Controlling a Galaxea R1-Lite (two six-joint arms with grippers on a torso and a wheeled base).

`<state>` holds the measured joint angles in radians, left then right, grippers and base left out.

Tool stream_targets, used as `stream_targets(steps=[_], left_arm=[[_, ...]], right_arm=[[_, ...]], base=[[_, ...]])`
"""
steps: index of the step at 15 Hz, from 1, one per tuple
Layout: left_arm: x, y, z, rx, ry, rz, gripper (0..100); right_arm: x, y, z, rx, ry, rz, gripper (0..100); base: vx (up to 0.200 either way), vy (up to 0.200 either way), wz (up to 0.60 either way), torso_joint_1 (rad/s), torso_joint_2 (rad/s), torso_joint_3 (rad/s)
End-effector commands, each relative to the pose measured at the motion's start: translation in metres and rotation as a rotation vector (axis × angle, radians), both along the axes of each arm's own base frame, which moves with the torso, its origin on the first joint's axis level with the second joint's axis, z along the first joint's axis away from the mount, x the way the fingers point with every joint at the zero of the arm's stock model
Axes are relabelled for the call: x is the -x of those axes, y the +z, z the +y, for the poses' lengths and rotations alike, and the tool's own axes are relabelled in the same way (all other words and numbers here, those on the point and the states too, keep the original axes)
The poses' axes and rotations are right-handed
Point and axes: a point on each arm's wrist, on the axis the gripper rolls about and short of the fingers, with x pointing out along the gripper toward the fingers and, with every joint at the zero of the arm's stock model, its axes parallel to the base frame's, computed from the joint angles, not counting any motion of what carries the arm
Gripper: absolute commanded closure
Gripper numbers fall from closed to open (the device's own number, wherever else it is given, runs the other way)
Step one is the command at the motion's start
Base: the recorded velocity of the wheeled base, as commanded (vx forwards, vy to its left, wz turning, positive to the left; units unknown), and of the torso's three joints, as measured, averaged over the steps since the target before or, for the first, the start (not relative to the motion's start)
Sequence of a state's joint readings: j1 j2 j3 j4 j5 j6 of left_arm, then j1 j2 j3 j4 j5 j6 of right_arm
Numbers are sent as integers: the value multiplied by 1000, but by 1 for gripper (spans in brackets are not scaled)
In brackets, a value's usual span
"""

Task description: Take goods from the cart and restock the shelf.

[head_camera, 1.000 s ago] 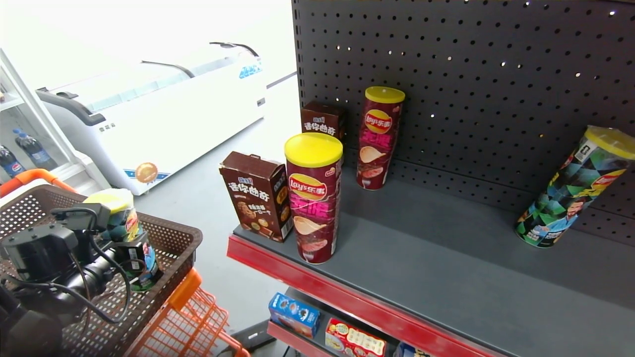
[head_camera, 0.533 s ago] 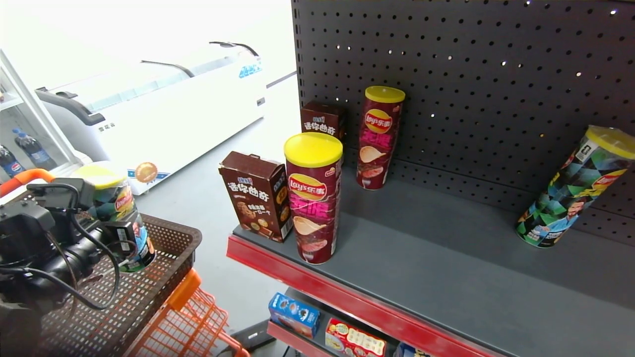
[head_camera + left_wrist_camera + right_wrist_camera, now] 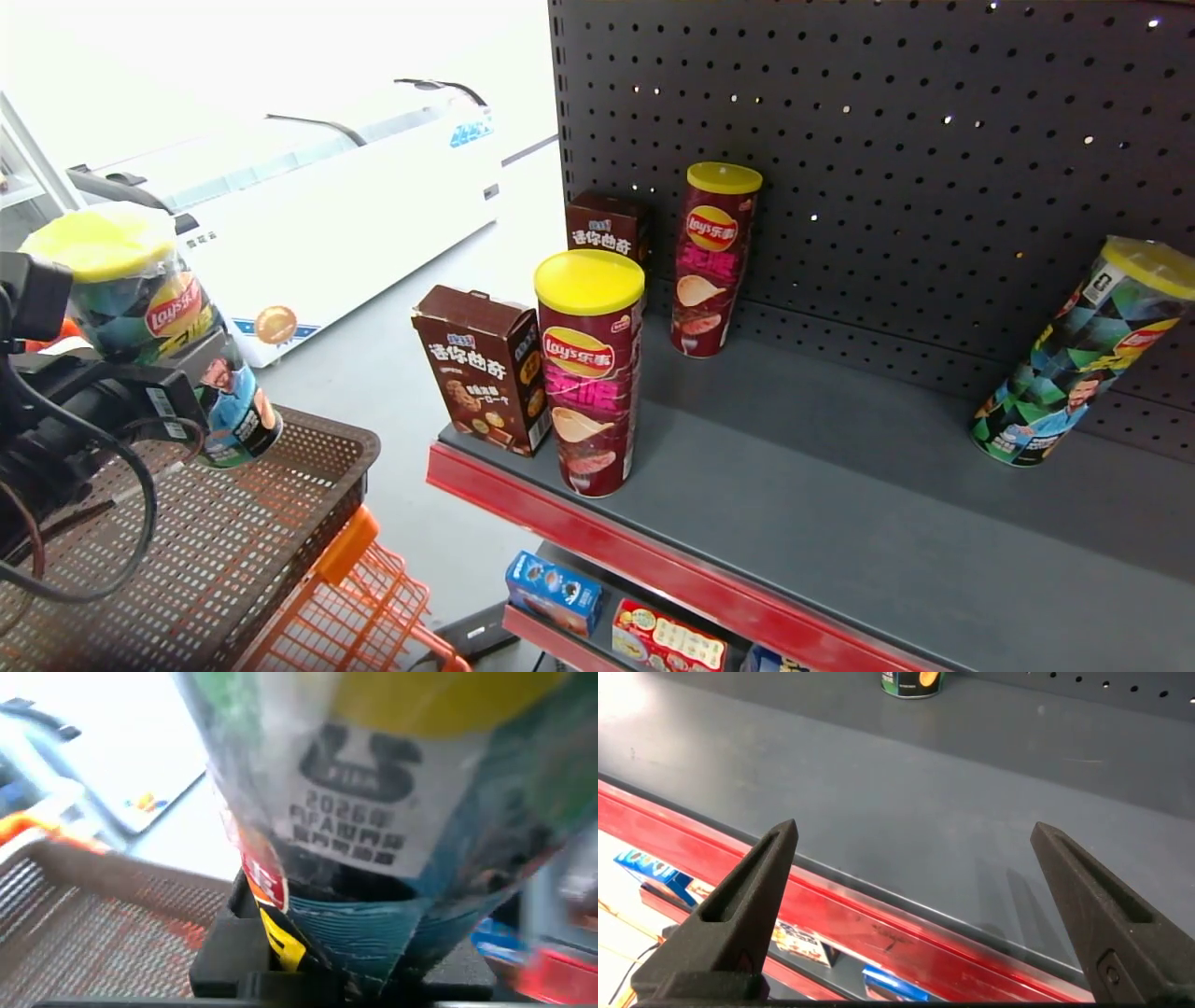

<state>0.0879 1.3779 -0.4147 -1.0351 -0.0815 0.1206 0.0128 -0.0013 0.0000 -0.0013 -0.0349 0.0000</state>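
Note:
My left gripper (image 3: 187, 378) is shut on a teal-and-black chip can with a yellow lid (image 3: 154, 313), held tilted in the air above the brown cart basket (image 3: 317, 448), left of the shelf. In the left wrist view the can (image 3: 374, 812) rises close to the lens from between the gripper's (image 3: 341, 957) jaws, with the basket (image 3: 84, 924) below. My right gripper (image 3: 915, 831) stands open with nothing in it, above the front part of the grey shelf board (image 3: 906, 775) near its red edge (image 3: 878, 919).
On the shelf (image 3: 794, 485) stand two red chip cans (image 3: 590, 373) (image 3: 717, 257) and two brown biscuit boxes (image 3: 481, 369) (image 3: 609, 229). A matching teal can (image 3: 1074, 355) stands in front of the pegboard at the right. A white freezer (image 3: 308, 215) stands behind the cart. Small packs (image 3: 553, 590) lie on the lower shelf.
My left gripper has lifted the teal can up out of the basket and a little to the left. The goods on the shelf have not moved.

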Motion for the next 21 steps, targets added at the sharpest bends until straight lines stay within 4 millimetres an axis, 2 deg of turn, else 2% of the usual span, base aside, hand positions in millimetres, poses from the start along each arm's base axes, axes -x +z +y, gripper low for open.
stream_targets(steps=[1, 2, 3, 5, 7, 12, 16, 21], left_arm=[[24, 13, -19, -6, -148, -69, 100], [31, 16, -37, 0, -291, -51, 100], [35, 14, -47, 10, -354, -8, 100], [58, 15, -59, 47, -475, 11, 100], [65, 12, -64, 54, -571, 44, 100], [75, 15, -71, 49, -671, 50, 100], [91, -4, -69, 47, -758, 148, 100], [89, 4, -77, 37, -909, 138, 100]], right_arm=[[0, 0, 0, 0, 1, 1, 0], [0, 0, 0, 0, 1, 1, 0], [0, 0, 0, 0, -1, 1, 0], [0, 0, 0, 0, 1, 1, 0], [0, 0, 0, 0, 1, 1, 0], [0, 0, 0, 0, -1, 1, 0], [0, 0, 0, 0, 1, 1, 0], [0, 0, 0, 2, 2, 1, 0]], base=[[0, 0, 0, 0, 0, 0], [0, 0, 0, 0, 0, 0], [0, 0, 0, 0, 0, 0], [0, 0, 0, 0, 0, 0], [0, 0, 0, 0, 0, 0], [0, 0, 0, 0, 0, 0], [0, 0, 0, 0, 0, 0], [0, 0, 0, 0, 0, 0]])
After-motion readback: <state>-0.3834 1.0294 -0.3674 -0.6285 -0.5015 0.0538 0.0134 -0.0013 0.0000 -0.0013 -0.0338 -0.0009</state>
